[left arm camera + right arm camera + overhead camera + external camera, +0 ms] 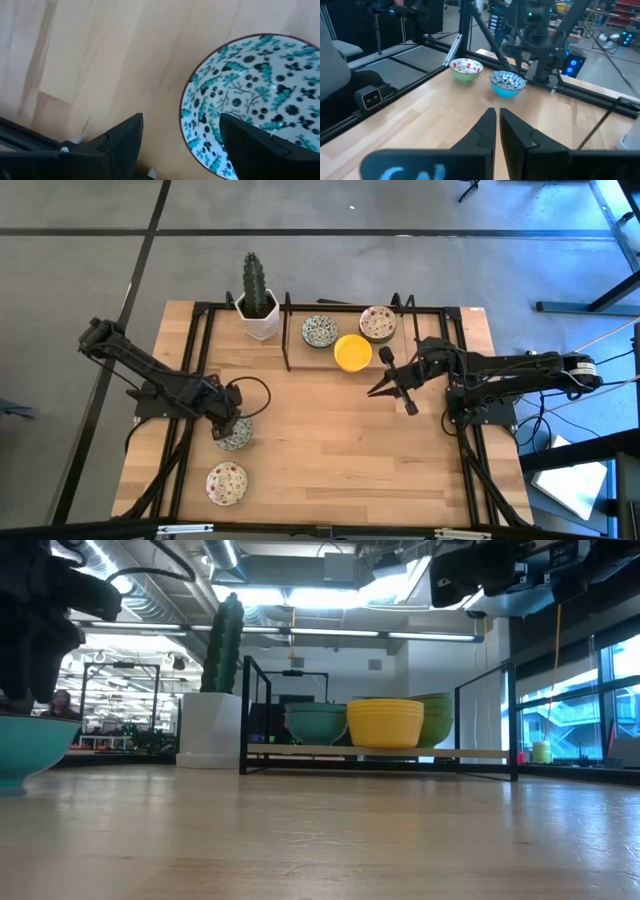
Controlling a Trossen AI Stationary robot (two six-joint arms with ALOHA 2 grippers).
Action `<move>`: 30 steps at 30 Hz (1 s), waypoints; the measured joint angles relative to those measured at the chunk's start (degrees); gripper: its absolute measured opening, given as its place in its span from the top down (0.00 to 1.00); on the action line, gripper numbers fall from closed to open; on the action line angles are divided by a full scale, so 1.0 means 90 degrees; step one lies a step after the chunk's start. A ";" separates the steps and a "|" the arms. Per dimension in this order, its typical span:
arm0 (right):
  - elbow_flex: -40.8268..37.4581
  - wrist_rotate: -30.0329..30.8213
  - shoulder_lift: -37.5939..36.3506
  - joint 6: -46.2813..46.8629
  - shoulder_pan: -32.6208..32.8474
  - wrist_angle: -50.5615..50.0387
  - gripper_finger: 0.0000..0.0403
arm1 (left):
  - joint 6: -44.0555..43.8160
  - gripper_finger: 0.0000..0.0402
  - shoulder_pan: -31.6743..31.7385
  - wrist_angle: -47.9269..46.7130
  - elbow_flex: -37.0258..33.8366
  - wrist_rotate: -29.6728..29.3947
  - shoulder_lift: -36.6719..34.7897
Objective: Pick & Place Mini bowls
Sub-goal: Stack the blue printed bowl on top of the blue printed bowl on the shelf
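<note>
Item: my left gripper (232, 427), fingers spread wide astride the rim of the blue-green patterned bowl (236, 435) on the table's left side, speckled bowl (226, 483) nearby; my right gripper (379, 389), fingers pressed together, empty mid-table.

The blue-green bowl (255, 100) is cut off by the left wrist view's edge and partly covered by a dark finger (260, 150).

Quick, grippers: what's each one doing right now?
Left gripper: open, astride the rim of the blue-green bowl.
Right gripper: shut, empty, above the table.
</note>
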 joint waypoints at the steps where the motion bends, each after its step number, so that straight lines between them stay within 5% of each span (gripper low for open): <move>1: 0.0000 -0.0007 0.0000 -0.0002 0.0002 0.0000 0.94 | 0.0060 0.36 0.0035 -0.0002 0.0000 0.0010 0.0038; 23: 0.0000 -0.0012 0.0000 0.0158 0.0002 -0.0227 0.94 | 0.1470 0.37 0.0929 0.0723 0.0000 0.0599 0.1834; 30: 0.0000 -0.0003 0.0010 0.0207 0.0002 -0.0193 0.94 | 0.1741 0.50 0.0986 0.0726 0.0000 0.0657 0.2096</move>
